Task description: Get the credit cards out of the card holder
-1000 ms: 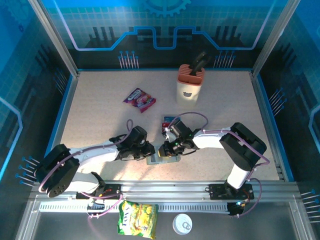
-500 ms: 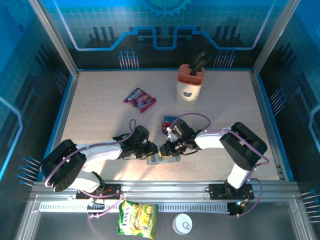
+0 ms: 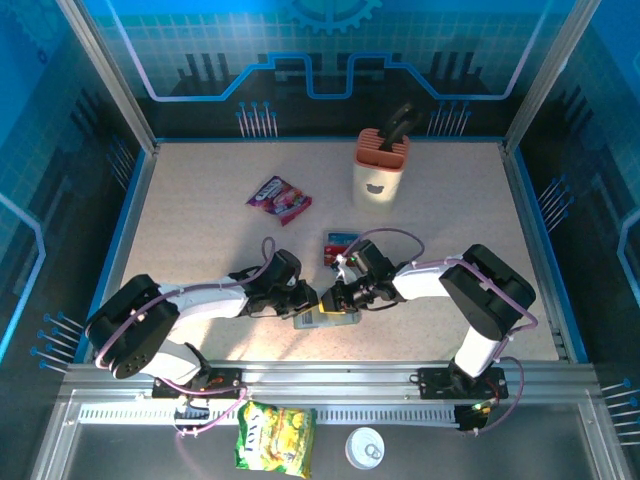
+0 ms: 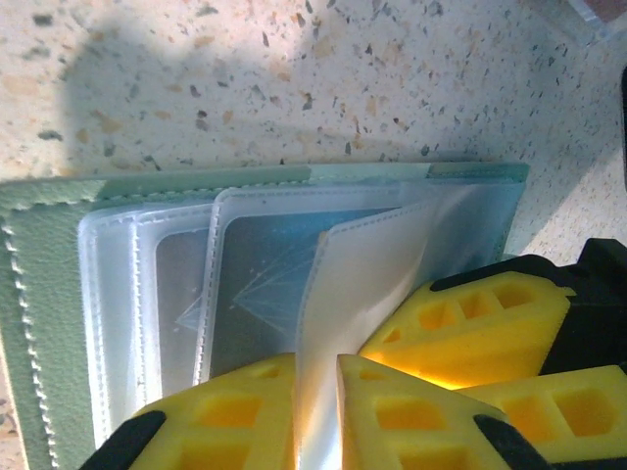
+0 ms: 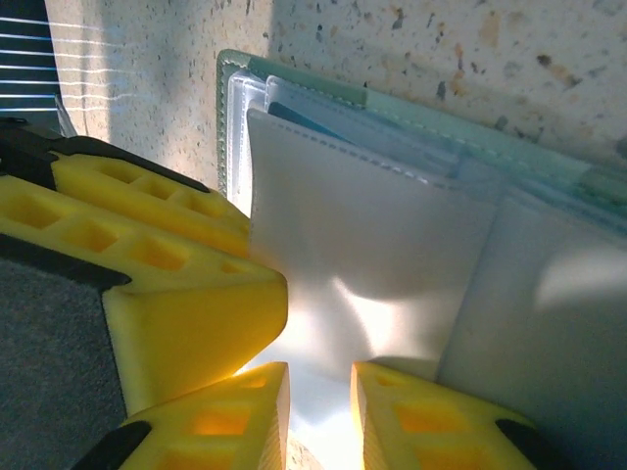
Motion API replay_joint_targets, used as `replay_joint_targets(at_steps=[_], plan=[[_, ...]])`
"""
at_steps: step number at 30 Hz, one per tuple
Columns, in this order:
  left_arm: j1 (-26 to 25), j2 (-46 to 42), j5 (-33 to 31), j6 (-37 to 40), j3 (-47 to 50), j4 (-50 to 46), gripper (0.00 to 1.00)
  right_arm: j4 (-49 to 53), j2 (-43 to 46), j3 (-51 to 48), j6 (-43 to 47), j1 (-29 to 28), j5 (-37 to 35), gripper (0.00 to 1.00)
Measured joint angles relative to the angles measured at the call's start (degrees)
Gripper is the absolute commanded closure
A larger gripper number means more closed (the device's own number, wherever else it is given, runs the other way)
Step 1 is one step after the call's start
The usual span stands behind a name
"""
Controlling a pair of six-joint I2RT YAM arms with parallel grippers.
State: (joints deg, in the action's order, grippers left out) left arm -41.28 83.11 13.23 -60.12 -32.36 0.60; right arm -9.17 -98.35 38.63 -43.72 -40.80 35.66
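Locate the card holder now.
Top view: the card holder lies open at the front centre of the table, between the left gripper and right gripper, the left one closing on a sleeve.

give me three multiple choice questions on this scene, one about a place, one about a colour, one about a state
1. Where does the card holder lie?
A. against the back wall
B. at the near edge of the table, between the left end effector and the right end effector
C. in the far left corner

2. What colour are the end effector fingers?
A. yellow
B. red
C. white

3. The card holder is
A. folded shut
B. standing on edge
C. lying open, its clear pockets showing

Answers:
1 B: the top view shows it close to the arm bases, with both tips meeting over it.
2 A: both wrist views show yellow fingers.
3 C: the left wrist view shows the green cover spread flat, with the pockets fanned out.
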Motion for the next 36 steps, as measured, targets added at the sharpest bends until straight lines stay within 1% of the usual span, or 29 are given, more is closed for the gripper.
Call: replay_joint_targets(at_steps=[5,13,20,27,28,32,36], plan=[[0.0,-0.3,0.1,0.0,0.0,0.2,0.86,0.7,2.1,-0.8,0.0,0.0,-0.2,0.73],[-0.5,-1.1,0.5,0.1,-2.0,-0.5,0.85,8.1,11.9,-0.7,1.1,0.5,-3.8,0.73],[-1.0,-0.6,1.4,0.3,-5.5,-0.7,0.85,16.6,19.6,-0.7,3.2,4.9,-8.2,0.72],[-2.7,5.8,3.2,0.5,-10.3,-0.5,0.85,21.9,25.0,-0.7,5.2,9.0,-10.2,0.72],[-3.0,6.8,3.4,0.5,-11.0,-0.3,0.84,22.4,25.6,-0.7,5.4,9.4,-10.4,0.72],[-4.0,11.3,4.6,0.5,-14.3,0.2,0.73,24.3,28.4,-0.8,6.0,10.5,-10.8,0.72],[-4.7,14.4,5.4,0.9,-16.7,0.8,0.67,25.9,30.1,-0.9,6.9,11.0,-11.1,0.71]])
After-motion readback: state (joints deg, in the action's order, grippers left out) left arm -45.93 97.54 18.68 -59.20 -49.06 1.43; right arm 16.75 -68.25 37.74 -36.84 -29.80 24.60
